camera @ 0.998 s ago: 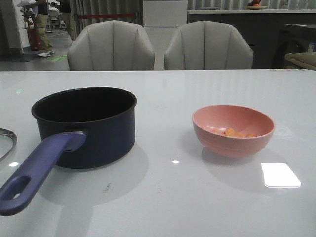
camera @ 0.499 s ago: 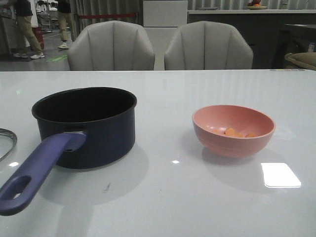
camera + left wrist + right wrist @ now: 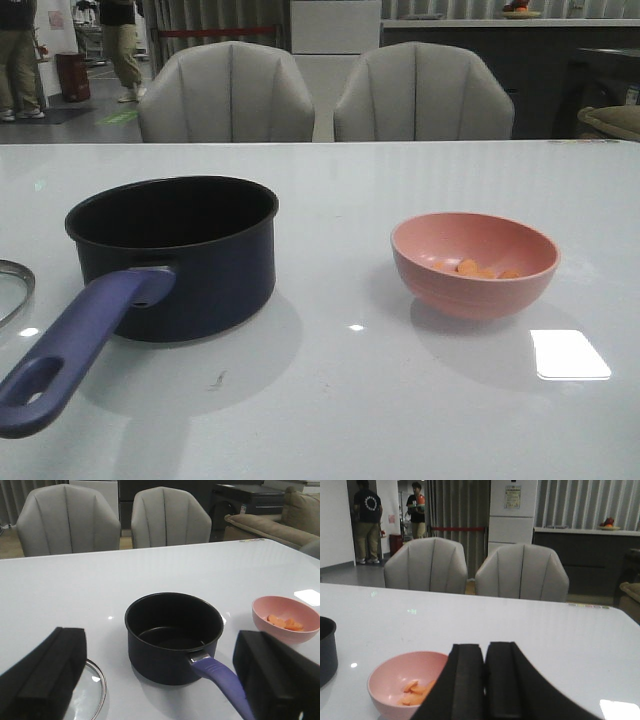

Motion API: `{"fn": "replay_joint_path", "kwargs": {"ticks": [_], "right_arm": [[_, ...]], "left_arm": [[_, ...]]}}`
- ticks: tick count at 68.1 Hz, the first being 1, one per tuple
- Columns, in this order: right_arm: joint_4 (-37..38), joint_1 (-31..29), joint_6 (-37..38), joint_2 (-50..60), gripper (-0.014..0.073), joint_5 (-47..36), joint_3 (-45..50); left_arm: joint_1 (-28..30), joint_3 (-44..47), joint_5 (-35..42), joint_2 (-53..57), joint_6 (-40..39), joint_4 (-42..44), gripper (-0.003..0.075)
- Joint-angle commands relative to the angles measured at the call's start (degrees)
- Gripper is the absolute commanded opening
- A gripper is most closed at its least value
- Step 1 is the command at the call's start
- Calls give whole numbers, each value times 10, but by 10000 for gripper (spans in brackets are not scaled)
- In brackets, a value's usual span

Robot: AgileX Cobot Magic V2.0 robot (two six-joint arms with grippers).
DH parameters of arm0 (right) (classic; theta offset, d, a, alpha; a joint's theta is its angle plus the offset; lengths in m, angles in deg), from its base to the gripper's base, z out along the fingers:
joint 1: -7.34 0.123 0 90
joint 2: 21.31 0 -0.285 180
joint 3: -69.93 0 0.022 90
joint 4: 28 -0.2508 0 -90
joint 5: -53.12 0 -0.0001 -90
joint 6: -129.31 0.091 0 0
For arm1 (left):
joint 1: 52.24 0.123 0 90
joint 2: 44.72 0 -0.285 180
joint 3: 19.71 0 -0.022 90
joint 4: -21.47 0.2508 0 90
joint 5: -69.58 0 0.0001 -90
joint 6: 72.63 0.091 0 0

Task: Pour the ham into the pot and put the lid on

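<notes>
The dark navy pot (image 3: pixel 172 255) stands left of centre on the white table, its purple-blue handle (image 3: pixel 75 345) pointing toward the front left; its black inside is bare in the left wrist view (image 3: pixel 173 635). A few orange-pink ham chunks (image 3: pixel 475 269) lie in the pink bowl (image 3: pixel 474 263) on the right. Only the rim of the glass lid (image 3: pixel 12 290) shows at the table's left edge; it lies flat beside the pot (image 3: pixel 89 692). My left gripper (image 3: pixel 160 680) hangs open above and short of the pot. My right gripper (image 3: pixel 485 680) is shut and empty, short of the bowl (image 3: pixel 405 682).
Two grey chairs (image 3: pixel 225 92) (image 3: pixel 422 92) stand behind the table's far edge. A bright light patch (image 3: pixel 569 354) reflects on the tabletop at the front right. People stand far off at the back left.
Neither the pot, the bowl nor the lid has moved. Only the people in the background have walked to the left.
</notes>
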Motion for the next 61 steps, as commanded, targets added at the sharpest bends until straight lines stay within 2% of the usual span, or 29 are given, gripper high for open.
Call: {"fn": "replay_joint_path", "kwargs": {"ticks": [1, 10, 16, 33, 41, 55, 61], "right_arm": [[0, -3, -5, 6, 137, -36, -42], [0, -3, -3, -51, 137, 111, -149], [0, -3, -3, -106, 137, 173, -206], [-5, -3, -1, -178, 137, 173, -219], [-34, -3, 0, -218, 156, 172, -221], [-72, -3, 0, -364, 421, 175, -256], [-95, -3, 0, -436, 451, 180, -291]], "left_arm": [[-4, -8, 60, -5, -1, 0, 617], [-4, -7, 63, -5, -1, 0, 617], [-4, -7, 64, -5, -1, 0, 617], [-4, -7, 65, -5, -1, 0, 617], [-4, -7, 65, -5, -1, 0, 617], [-4, -7, 67, -5, -1, 0, 617], [-4, -7, 66, -5, -1, 0, 617]]}}
